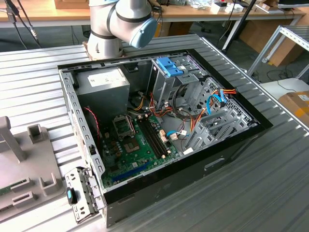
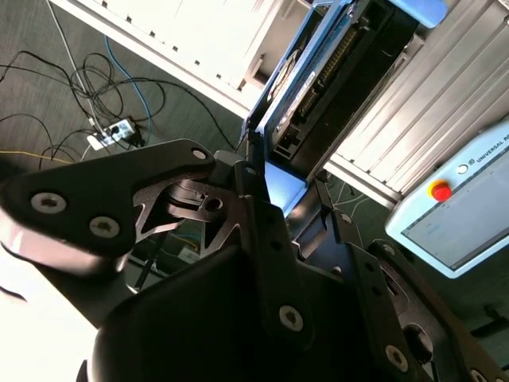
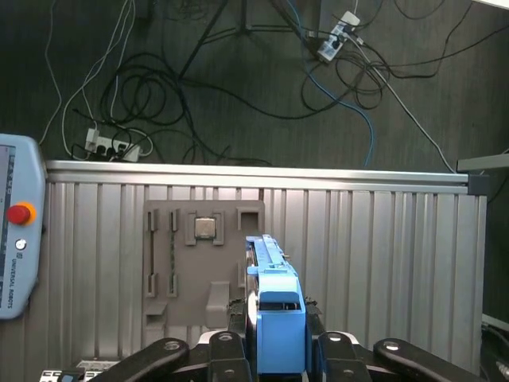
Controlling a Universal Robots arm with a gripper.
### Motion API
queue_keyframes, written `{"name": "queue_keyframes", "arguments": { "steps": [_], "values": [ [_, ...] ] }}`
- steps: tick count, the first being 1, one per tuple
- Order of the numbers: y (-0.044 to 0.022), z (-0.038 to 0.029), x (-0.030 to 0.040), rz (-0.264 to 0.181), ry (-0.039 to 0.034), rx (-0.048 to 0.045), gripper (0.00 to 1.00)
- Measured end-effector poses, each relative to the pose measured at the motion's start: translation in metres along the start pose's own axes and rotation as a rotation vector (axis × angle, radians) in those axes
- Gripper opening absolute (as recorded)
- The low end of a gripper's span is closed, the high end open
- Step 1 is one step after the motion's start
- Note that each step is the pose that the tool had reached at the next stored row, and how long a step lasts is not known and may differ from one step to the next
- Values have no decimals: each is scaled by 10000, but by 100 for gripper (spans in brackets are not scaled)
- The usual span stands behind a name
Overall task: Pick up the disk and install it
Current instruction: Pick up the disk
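1. In the exterior view, an open computer case [image 1: 159, 186] is laid flat on a ribbed metal table [image 1: 260, 193].
2. Inside the case, a green motherboard [image 1: 137, 145] is seen near the centre, with a grey power supply [image 1: 102, 79] at 11 o'clock of it.
3. A grey fixture block [image 1: 29, 169] is placed at 9 o'clock of the case.
4. In the first wrist view, a teach pendant [image 3: 17, 231] with a red button is shown, and coiled cables [image 3: 159, 87] are spread over the dark floor.

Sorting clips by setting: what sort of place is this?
Probably a robotics lab or workshop: a robot arm next to an open computer case on a ribbed metal table, plus a teach pendant.
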State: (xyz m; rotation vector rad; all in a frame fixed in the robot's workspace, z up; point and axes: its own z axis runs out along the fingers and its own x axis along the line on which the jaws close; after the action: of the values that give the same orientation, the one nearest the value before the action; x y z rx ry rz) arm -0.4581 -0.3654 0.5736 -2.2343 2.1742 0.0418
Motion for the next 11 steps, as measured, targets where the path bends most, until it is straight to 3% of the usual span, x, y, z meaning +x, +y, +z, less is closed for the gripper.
{"name": "queue_keyframes", "arguments": {
  "steps": [5, 7, 10, 11],
  "values": [
    [-201, 0, 5, 1, 0, 0, 36],
    [-322, -2, 9, 1, 1, -1, 36],
    [-448, -2, 12, 0, 0, 0, 36],
    [-560, -1, 15, 1, -1, 1, 36]
  ]
}}
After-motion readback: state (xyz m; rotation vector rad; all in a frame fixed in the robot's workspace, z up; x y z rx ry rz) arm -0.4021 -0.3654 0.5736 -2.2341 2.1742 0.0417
